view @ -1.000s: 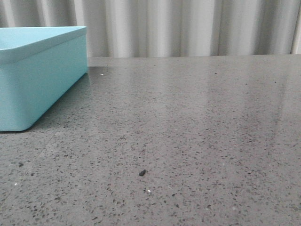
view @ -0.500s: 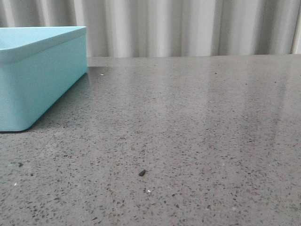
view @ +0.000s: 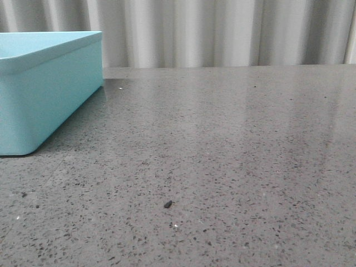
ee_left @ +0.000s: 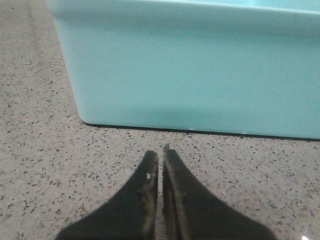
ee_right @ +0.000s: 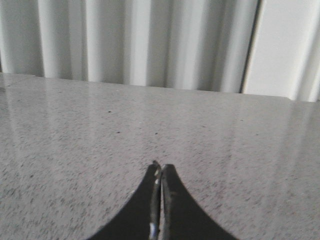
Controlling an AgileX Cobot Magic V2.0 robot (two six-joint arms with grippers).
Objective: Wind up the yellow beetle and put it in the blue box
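Note:
The blue box stands at the left of the speckled grey table, its near corner rounded; only part of it shows. In the left wrist view its pale turquoise side wall fills the frame just beyond my left gripper, which is shut and empty, low over the table. My right gripper is also shut with nothing in it, over bare table and facing the curtain. Neither gripper shows in the front view. The yellow beetle is out of view in every frame.
A small dark speck lies on the table near the front middle. A pale pleated curtain hangs behind the table's far edge. The grey stone tabletop stretches to the right of the box.

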